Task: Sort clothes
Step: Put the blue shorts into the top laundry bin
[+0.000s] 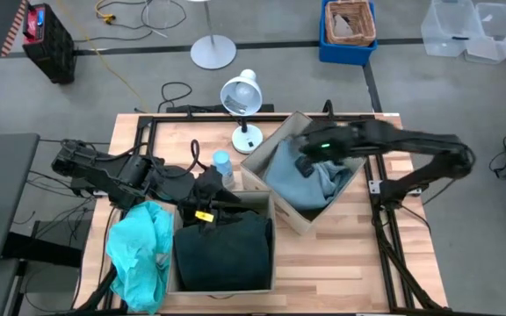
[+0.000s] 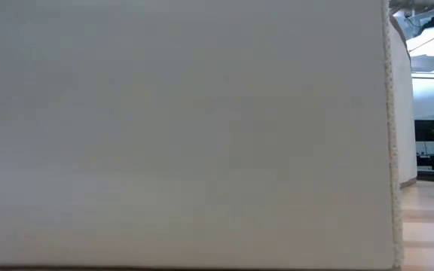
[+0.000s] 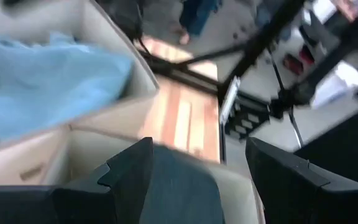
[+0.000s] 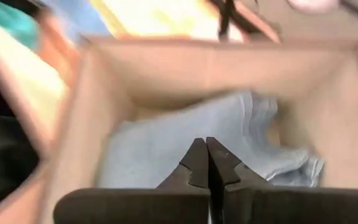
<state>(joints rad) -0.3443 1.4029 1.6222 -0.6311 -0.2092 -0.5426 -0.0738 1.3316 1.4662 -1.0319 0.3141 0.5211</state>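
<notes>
box wall (image 2: 179, 135) fills the low view.
right gripper (image 4: 207, 163) closed, empty, above denim (image 4: 185, 146); left gripper (image 3: 194, 171) part open, empty.

A wooden table (image 1: 411, 254) stands on grey floor (image 1: 279, 26). A white desk lamp (image 1: 242, 95) sits at its far edge. A blue crate (image 1: 348, 35) and clear bins (image 1: 473, 31) lie beyond.
</notes>
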